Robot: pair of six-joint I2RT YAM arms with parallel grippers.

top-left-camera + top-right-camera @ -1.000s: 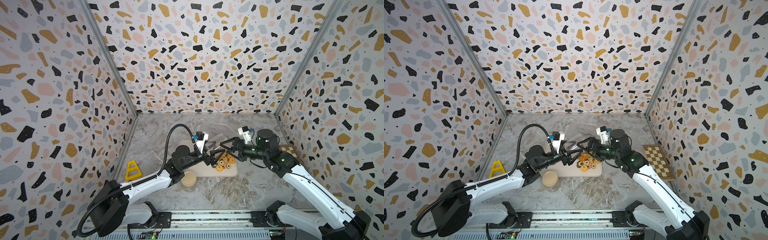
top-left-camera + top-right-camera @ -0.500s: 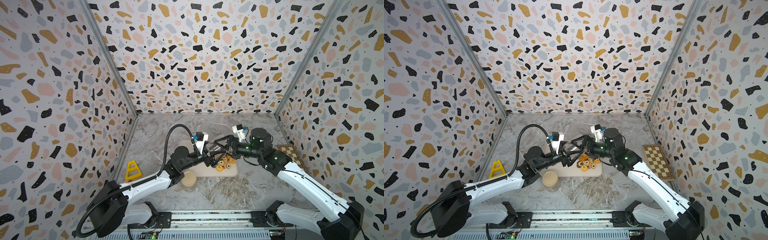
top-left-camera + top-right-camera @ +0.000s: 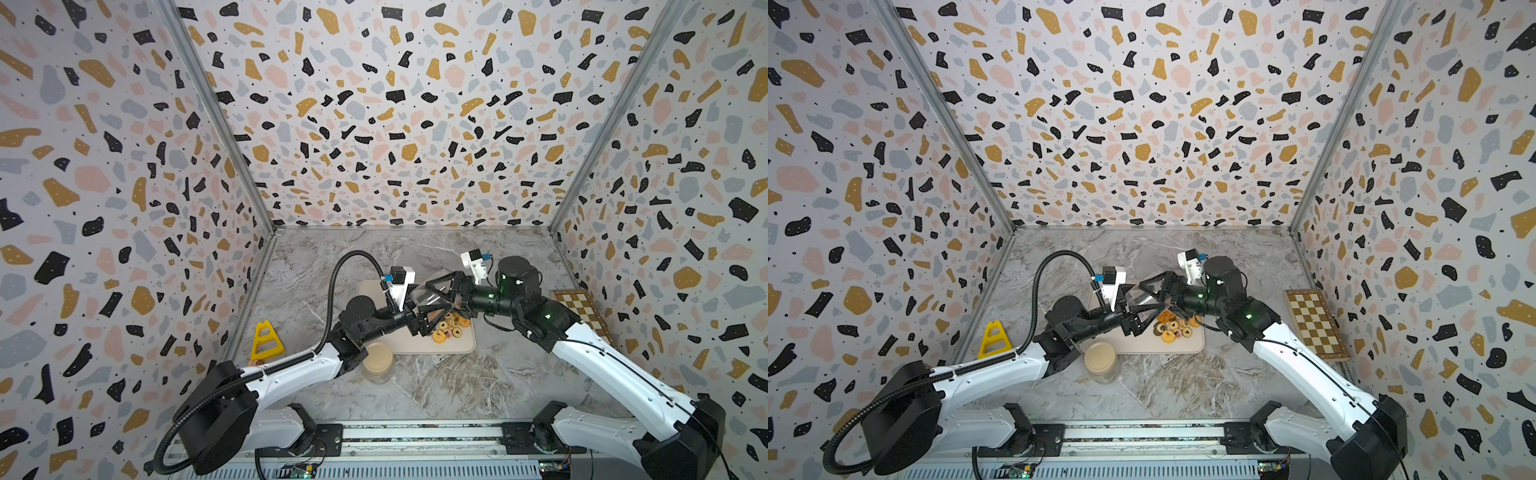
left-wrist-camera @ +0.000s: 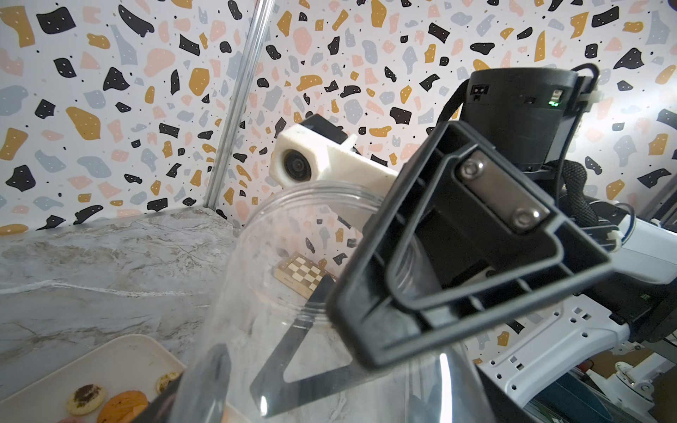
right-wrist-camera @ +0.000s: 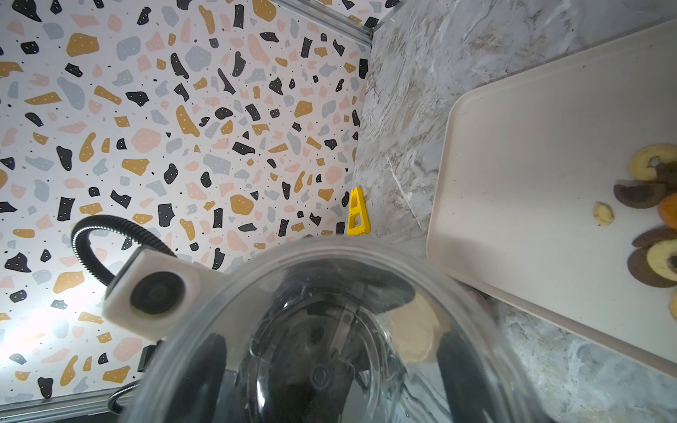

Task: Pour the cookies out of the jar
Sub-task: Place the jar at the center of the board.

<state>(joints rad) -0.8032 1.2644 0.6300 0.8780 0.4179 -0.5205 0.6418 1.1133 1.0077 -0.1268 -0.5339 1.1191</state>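
The left fingers (image 3: 432, 309) pinch the clear jar (image 3: 424, 296), which is held on its side over the tray (image 3: 374, 293) at centre frame in both top views. The right fingers (image 4: 494, 197) straddle the jar from the right, one on the near side and one seen through the plastic. Whether they press it, I cannot tell. The cookies (image 3: 451, 326) lie heaped on the tray's right end, just below the jar in frame; they are orange, brown and cream. Another clear jar, with a round tan lid (image 3: 378, 357) on, stands on the desk (image 3: 436, 386) at the tray's lower left corner. Yellow wedge (image 3: 266, 340) at left by the wall. Chessboard (image 3: 582, 311) at the desk's right edge.
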